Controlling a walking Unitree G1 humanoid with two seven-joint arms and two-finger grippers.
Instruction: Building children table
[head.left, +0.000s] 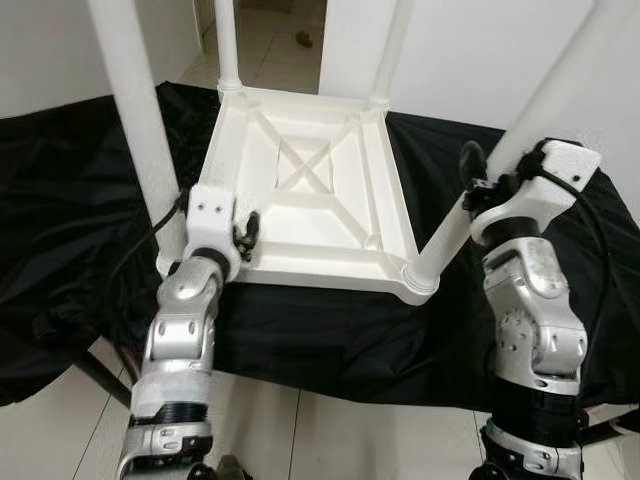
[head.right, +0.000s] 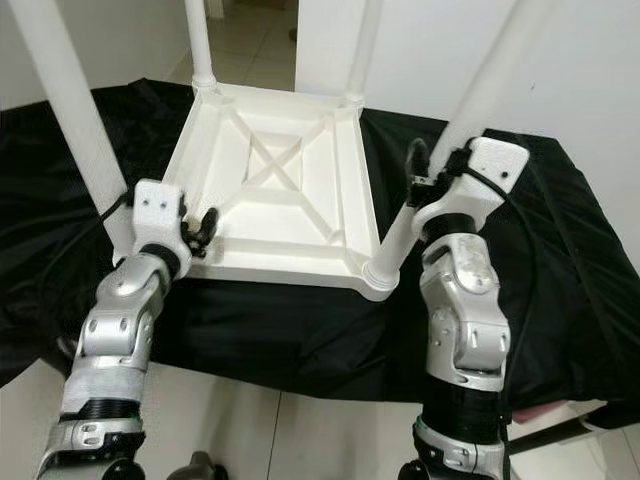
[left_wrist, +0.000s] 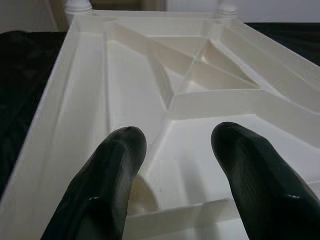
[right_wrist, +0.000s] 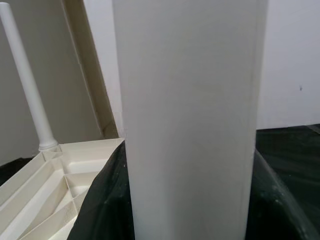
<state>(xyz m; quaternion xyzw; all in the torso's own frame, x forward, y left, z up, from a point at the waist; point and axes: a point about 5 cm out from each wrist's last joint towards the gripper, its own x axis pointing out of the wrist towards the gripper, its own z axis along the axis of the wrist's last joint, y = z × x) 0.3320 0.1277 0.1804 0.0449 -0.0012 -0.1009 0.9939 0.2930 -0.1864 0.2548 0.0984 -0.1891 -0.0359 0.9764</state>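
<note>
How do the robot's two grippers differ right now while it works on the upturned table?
The left gripper is open over the tabletop's ribbed underside, holding nothing. The right gripper is shut on the near right leg, which leans outward. Both have black fingers.

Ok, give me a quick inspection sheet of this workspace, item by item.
Surface: black cloth draped over the work surface.
Job's things: white tabletop lying upside down, ribs showing; four white legs standing in its corners; the near right leg leans outward.
Clutter: nothing seen.
Grippers: left pincer open at the tabletop's near edge; right pincer wrapped around the leaning leg.
Cables: black cable running along the left arm.
Surroundings: white walls, tiled floor, open doorway behind.
</note>
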